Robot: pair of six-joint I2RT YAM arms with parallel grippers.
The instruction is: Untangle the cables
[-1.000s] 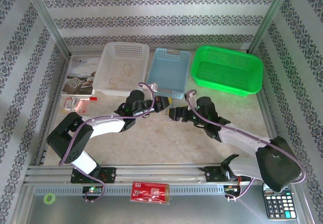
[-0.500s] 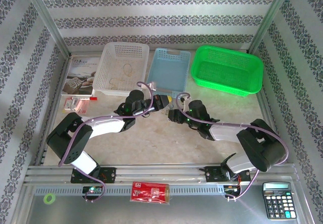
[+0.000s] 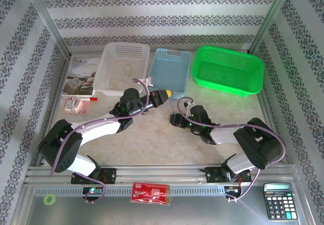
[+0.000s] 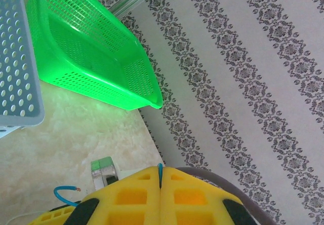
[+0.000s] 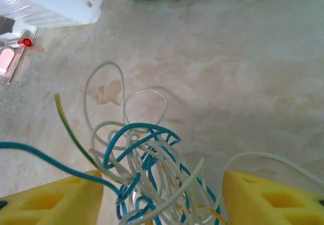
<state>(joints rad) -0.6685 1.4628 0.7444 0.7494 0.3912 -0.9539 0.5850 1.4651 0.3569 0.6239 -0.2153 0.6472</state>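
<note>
right arm has folded in toward frame centre; left gripper [image 4: 160, 184], pinched shut on what looks like a blue-green cable [image 4: 160, 169], sits higher. right gripper [image 5: 162, 189] gapes astride the cables [image 5: 152, 169], lower centre — mid-separation; next, clamp the knot and draw apart.

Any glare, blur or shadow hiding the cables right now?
Right wrist view: cables crisp, only faint shadows on the table. Left wrist view: green basket glows oversaturated, tinting the table beside it green. Top external view: even light, no glare, cables too thin to follow.
</note>
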